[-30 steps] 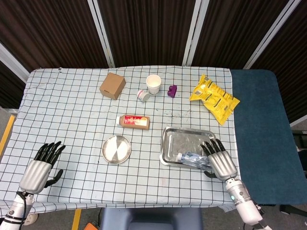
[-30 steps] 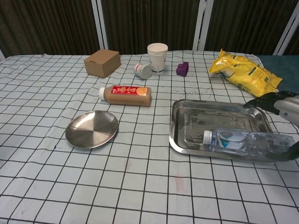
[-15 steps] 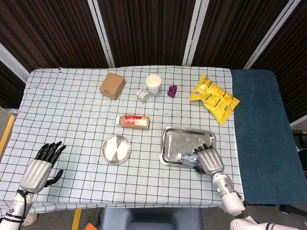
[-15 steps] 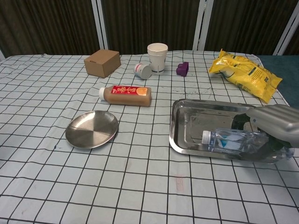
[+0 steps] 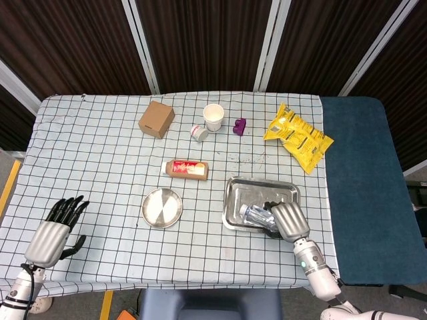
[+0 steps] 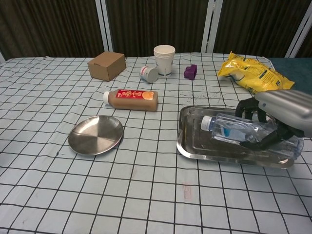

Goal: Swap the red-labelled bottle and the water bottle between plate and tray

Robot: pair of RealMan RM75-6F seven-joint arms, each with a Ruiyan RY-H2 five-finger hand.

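My right hand (image 5: 285,219) (image 6: 281,113) grips the clear water bottle (image 6: 243,133) (image 5: 256,216) and holds it lifted just above the steel tray (image 6: 194,146) (image 5: 233,200), cap pointing left. The red-labelled bottle (image 5: 186,169) (image 6: 130,99) lies on its side on the checked cloth, beyond the round steel plate (image 5: 161,207) (image 6: 95,135), which holds nothing. My left hand (image 5: 53,231) hovers open near the front left table edge, far from all of these, and shows only in the head view.
Along the back stand a cardboard box (image 5: 157,119), a tipped small cup (image 5: 199,133), a white paper cup (image 5: 213,117) and a purple block (image 5: 239,126). A yellow snack bag (image 5: 297,137) lies back right. A blue surface (image 5: 363,187) adjoins the table's right side.
My right hand closed around the water bottle in the tray and has raised it off the tray floor, shifting it slightly left. The left hand stayed nearly still.
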